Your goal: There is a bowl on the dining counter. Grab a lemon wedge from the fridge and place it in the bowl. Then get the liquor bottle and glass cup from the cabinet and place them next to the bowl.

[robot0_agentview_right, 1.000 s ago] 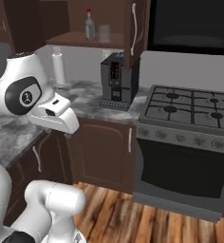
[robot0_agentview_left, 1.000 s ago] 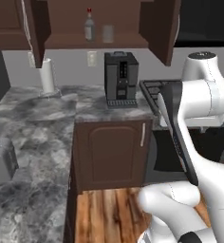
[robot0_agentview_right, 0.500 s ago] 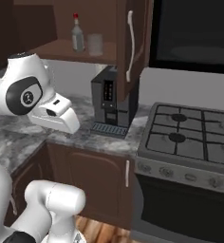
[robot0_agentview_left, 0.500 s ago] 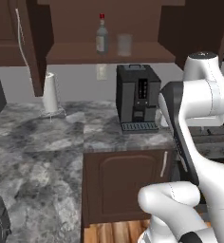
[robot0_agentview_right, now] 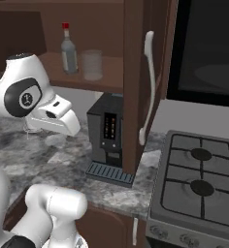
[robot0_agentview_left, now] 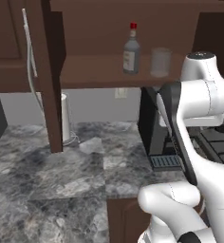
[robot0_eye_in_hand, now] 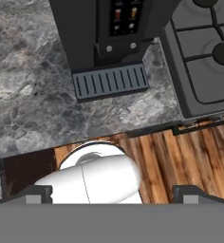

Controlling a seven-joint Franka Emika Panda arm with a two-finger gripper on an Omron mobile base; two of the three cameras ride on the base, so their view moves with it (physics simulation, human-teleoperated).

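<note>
White arm (robot0_agentview_left: 199,95) — glossy rounded links, dark joint seams, round grey cap

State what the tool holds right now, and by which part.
Nothing is held. The tool hangs open over the counter edge and wood floor, with no object between its tips. The liquor bottle and glass cup stand on the cabinet shelf.
</note>
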